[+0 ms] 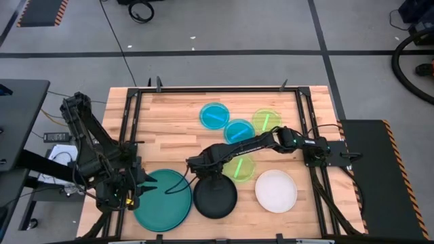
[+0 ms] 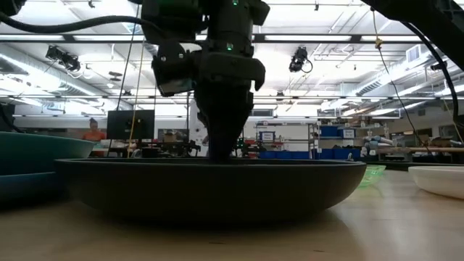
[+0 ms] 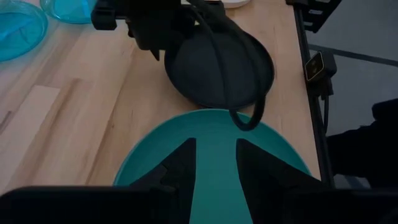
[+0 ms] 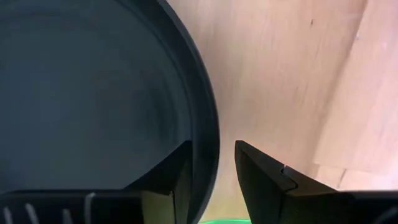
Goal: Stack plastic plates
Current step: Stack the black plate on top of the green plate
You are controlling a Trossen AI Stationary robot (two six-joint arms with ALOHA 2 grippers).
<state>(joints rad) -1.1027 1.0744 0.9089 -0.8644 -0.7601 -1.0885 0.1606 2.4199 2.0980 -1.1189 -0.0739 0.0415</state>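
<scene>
The black plate (image 1: 215, 198) lies flat on the table near its near edge. My right gripper (image 4: 212, 168) points down at the plate's far rim, open, with one finger inside the rim and one outside. The teal plate (image 1: 163, 201) lies to the black plate's left. My left gripper (image 3: 216, 162) is open high above the teal plate's left part. The white plate (image 1: 276, 190) lies to the right. Two cyan plates (image 1: 215, 115) (image 1: 239, 131) and two lime plates (image 1: 266, 120) (image 1: 239, 167) lie farther back. No blue plate shows apart from the others. My right gripper stands astride the black plate's far rim (image 4: 208, 140) from above. The inner finger (image 4: 177, 171) is close against the rim's inner wall, and I cannot tell whether it touches. Bare wood shows between the rim and the outer finger. The plate rests flat on the table.
A dark frame runs along the table's edges (image 1: 129, 129). The right arm (image 1: 271, 141) reaches across the middle of the table, over one lime plate. A cable loop (image 3: 245, 118) hangs over the teal plate's rim. Bare wood (image 1: 169, 129) lies at the far left.
</scene>
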